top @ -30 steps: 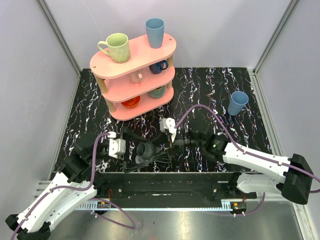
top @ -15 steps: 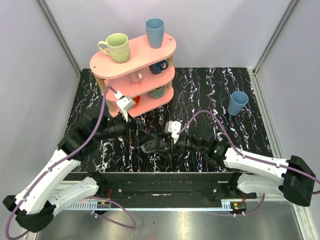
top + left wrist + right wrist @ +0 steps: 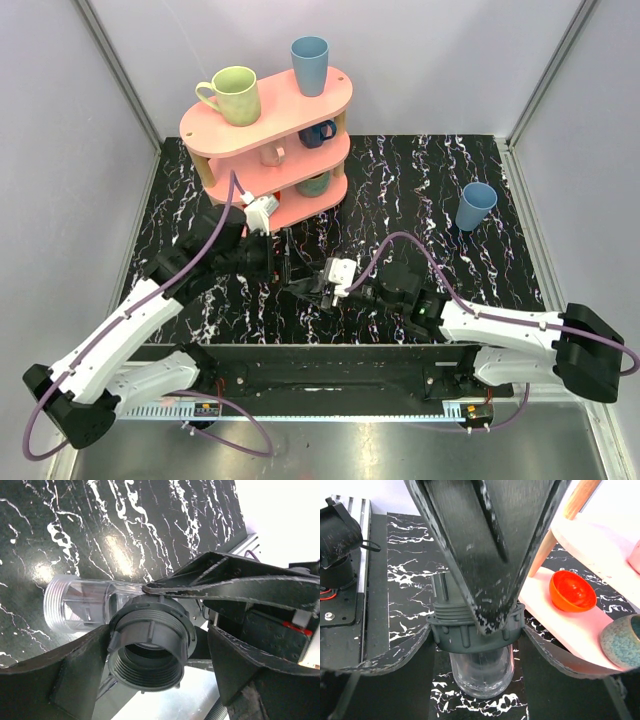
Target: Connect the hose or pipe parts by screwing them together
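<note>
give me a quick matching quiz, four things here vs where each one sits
Things
1. green mug
2. orange bowl
3. collar
4. navy mug

Places
a. bottom shelf of the rack
b. around the end of the clear fitting
c. top shelf of the rack
d. middle shelf of the rack

Pairs: 1-c, 2-a, 3-b, 4-d
</note>
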{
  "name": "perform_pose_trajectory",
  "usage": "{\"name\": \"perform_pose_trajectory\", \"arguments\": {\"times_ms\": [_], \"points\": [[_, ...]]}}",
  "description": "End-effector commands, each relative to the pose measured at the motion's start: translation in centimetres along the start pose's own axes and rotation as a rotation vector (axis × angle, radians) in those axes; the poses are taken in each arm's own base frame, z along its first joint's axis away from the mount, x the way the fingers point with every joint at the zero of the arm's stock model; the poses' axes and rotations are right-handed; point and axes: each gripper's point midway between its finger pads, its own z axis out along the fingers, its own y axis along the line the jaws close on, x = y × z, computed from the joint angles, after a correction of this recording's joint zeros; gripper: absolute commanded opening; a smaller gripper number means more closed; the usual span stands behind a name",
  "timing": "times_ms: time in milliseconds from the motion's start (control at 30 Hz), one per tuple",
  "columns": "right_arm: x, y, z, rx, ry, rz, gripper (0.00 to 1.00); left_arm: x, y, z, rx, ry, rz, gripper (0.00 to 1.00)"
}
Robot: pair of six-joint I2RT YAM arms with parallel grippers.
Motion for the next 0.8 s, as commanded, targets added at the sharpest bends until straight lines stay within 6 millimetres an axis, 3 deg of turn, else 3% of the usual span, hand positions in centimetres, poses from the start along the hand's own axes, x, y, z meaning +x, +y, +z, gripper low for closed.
{"name": "perform_pose_trajectory", "arguments": {"times_ms": [0,200,300,433,600,767], "points": [[-3.7,-1.3,0.8,0.066,-0.114,-0.041,0.0,0.3,0.2,0.5,0.014,-0.004,-0.068,0.8],[-2.8,-1.1,0.5,0.081,-0.102,-0.001,0.0,0.9,0.7,0.2,0.009,0.004,-0.092,0.75],[-2.3,-1.0,0.2,0.083,-0.088,0.007,0.0,0.8,0.5,-0.2,0.018,-0.005,-0.096,0.87],[-2.1,-0.8,-0.2,0.079,-0.088,0.011,0.0,0.2,-0.7,-1.1,0.079,-0.029,-0.096,0.93],[-1.9,-0.7,-0.7,0.082,-0.087,0.012,0.0,0.0,-0.3,-1.8,0.044,-0.044,-0.09,0.91],[-1.9,-0.7,-0.8,0.081,-0.089,0.014,0.0,0.3,0.2,-1.7,0.037,-0.033,-0.105,0.8]]}}
